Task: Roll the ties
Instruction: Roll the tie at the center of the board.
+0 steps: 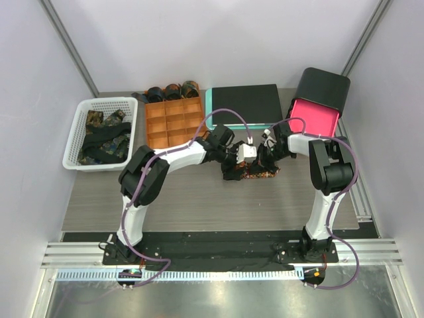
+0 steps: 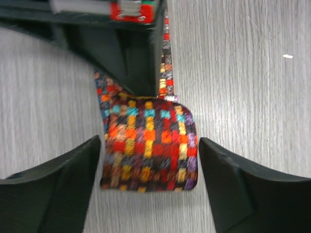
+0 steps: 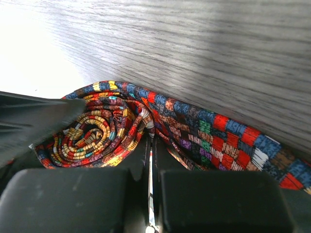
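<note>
The red-orange check tie [image 2: 146, 136] lies mid-table, part of it wound into a compact coil. The left gripper [image 2: 149, 167] stands open, one finger on each side of the coil, just beside it and not clamping. The right gripper [image 3: 150, 160] is closed tight, its tips down where the coil meets the tail. Whether cloth is pinched between them cannot be told.

As for writing, a red-and-green patch [image 2: 129, 8] on the right gripper's body shows in the left wrist view, too blurred to read.

The table [image 1: 199, 199] is grey wood-grain board, with pale walls [image 1: 199, 40] around it and a metal rail [image 1: 212, 255] along the near edge.

Only the top view gives the surroundings. At the left is a white basket [image 1: 96, 167] of dark ties [image 1: 103, 139]. Then comes an orange tray [image 1: 173, 122] with dark rolls [image 1: 172, 91] at its far edge, a black pad [image 1: 242, 103] and a black box [image 1: 324, 86] with a pink inside.

Only the right wrist view shows the coil end-on, its spiral layers plain, with the loose tail [image 3: 233, 141] running off right. The left wrist view looks straight down on the coil's checked cloth.
</note>
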{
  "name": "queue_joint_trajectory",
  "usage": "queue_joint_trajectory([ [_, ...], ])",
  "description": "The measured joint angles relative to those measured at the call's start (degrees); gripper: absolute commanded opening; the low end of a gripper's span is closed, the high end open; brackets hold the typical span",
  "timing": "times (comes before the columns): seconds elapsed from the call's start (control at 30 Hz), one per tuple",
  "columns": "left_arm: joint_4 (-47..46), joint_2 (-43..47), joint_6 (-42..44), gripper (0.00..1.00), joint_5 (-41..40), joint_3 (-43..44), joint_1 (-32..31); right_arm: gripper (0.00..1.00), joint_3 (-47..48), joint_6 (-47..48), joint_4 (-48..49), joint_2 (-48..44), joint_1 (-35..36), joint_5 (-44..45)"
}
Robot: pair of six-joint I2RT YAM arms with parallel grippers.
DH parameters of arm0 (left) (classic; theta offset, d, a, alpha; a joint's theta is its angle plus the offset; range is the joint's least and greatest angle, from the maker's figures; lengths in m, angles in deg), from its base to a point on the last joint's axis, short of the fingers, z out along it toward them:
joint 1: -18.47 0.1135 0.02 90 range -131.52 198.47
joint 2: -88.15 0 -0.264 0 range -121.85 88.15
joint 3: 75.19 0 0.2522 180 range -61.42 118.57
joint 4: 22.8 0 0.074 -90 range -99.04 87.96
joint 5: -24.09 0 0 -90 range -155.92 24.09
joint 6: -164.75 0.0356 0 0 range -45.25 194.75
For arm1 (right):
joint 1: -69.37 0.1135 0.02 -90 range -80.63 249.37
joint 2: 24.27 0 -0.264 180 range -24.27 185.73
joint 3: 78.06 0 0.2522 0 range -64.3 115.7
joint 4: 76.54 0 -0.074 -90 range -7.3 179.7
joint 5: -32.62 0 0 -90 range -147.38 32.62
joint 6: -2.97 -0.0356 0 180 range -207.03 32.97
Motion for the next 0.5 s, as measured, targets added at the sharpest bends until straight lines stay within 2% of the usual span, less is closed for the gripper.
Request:
queue_joint_trajectory([
  [0.1,-0.24,-1.14,1.97,0.54,-1.33,0.02,-1.14,0.01,0.22,0.35,-0.31,0.11,0.00,-0.04],
  [0.13,-0.31,-1.62,2.32,0.41,-2.01,0.13,-1.42,0.02,0.28,0.48,-0.35,0.11,0.00,-0.11],
  [0.2,-0.24,-3.10,3.06,0.31,-4.00,0.98,-1.81,0.05,0.46,1.09,-0.72,0.11,0.00,-0.22],
  [0.23,-0.13,-3.65,3.06,0.27,-4.55,1.62,-1.90,0.10,0.48,1.36,-0.83,0.09,0.00,-0.33],
  [0.33,2.14,-4.52,3.04,0.24,-5.53,4.02,-1.97,0.20,0.28,1.84,-0.70,-0.55,-0.04,-1.03],
  [0.5,4.39,-3.56,4.44,0.19,-4.92,2.99,-2.01,0.33,-2.16,3.61,-2.23,-6.36,-0.46,-1.60],
])
